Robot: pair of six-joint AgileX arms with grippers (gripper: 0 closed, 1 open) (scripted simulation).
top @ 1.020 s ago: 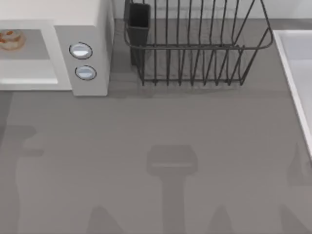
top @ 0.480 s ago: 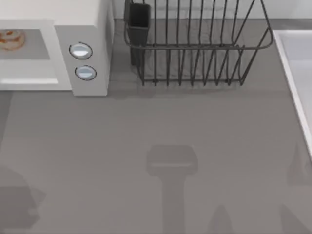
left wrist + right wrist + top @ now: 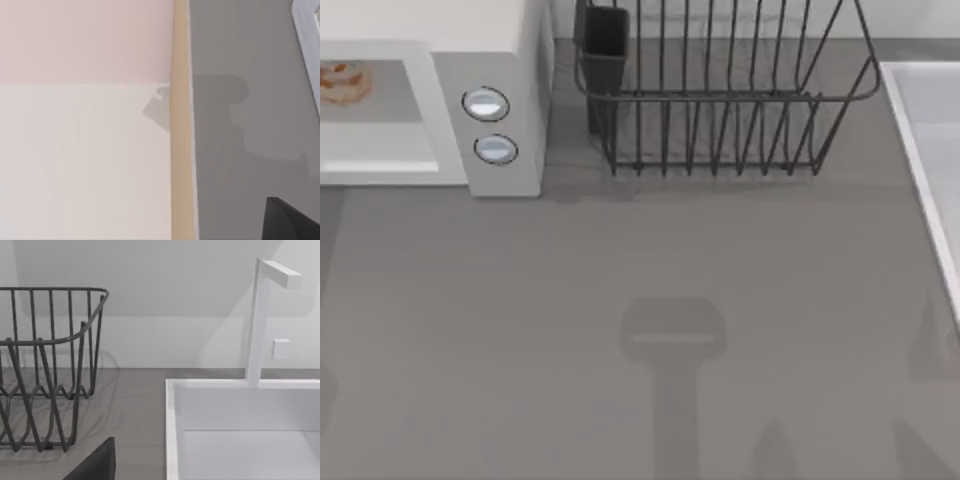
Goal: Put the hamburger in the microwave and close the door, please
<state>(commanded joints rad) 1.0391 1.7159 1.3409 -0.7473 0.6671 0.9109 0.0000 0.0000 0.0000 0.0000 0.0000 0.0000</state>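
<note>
Looking down from the top view, the boxy off-white microwave (image 3: 490, 95) sits at the table's far left, its two round silver-blue knobs (image 3: 486, 104) stacked on the front panel and facing the near edge. Inside its grey cavity, at the picture's left border, rests the small round cream hamburger with orange patches (image 3: 342, 80); being round, it has no long axis to tell. A dark wire dish rack (image 3: 720, 100) stands just right of the microwave, holding a dark cup (image 3: 605, 35), and a white sink basin (image 3: 925, 150) runs along the right. The grey tabletop (image 3: 650, 250) carries soft arm shadows.

From the left wrist view, a pale floor meets the tan table edge (image 3: 181, 150).

From the right wrist view, the rack, the sink and a white faucet (image 3: 260, 320) stand before a pale wall.

Whether either gripper's fingers are apart or together cannot be told.
</note>
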